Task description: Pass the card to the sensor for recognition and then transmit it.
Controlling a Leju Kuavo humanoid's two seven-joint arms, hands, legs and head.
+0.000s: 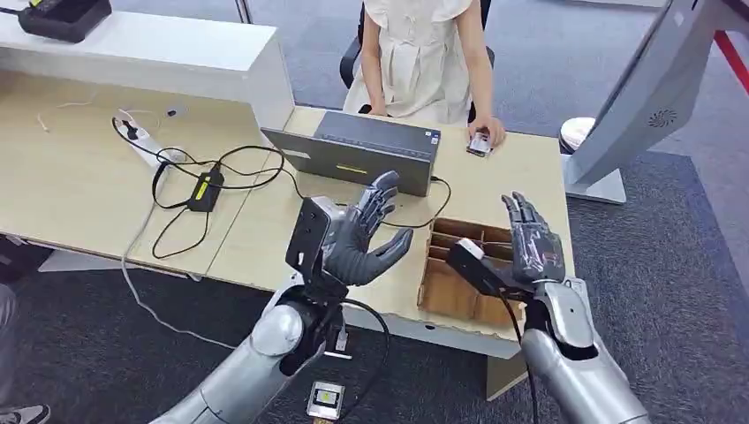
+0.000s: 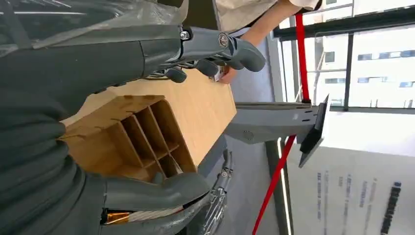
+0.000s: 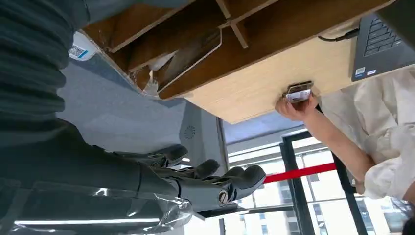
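Both robot hands, left hand [image 1: 366, 231] and right hand [image 1: 531, 233], hover released above the worktop [image 1: 79, 177]. The card [image 1: 480, 142] lies far across under a person's hand [image 1: 488, 131]; nothing appears started.

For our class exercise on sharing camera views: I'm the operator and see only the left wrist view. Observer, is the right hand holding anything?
Observer: No. The right hand is open and empty, raised near the wooden box.
Operator: What lies beyond the box?
Observer: A grey laptop on the table, with cables trailing beside it.
Operator: And the seated person?
Observer: The person's hand rests on a small card-like thing at the table's far edge.
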